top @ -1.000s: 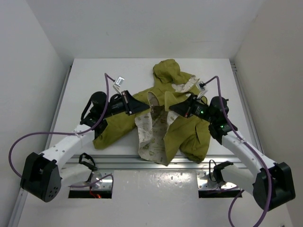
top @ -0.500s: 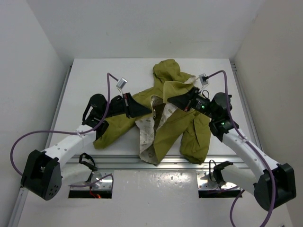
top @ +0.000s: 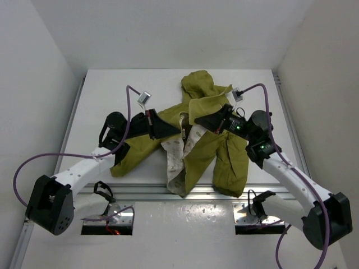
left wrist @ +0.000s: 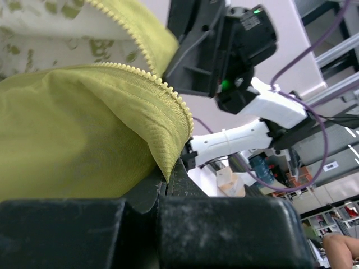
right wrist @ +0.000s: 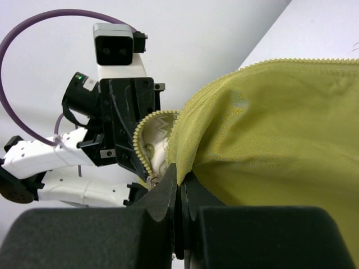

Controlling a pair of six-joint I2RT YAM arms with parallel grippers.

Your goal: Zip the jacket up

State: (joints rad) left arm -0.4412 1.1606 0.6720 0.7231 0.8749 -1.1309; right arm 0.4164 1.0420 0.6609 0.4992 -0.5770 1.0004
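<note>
Jacket (top: pixel 224 159) front edges pinched by left gripper (top: pixel 178 133) and right gripper (top: pixel 199 125).

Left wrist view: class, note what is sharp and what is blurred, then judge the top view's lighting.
Left wrist view: olive-green hooded fabric jacket and its zipper teeth sharp, the black left tool up close dark and soft. Top view: even light, faint shadows.

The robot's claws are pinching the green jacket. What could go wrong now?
The left claw and right claw each pinch only a thin edge of the jacket by the zipper teeth, so it might slip free. The jacket's own weight could drag it down.
</note>
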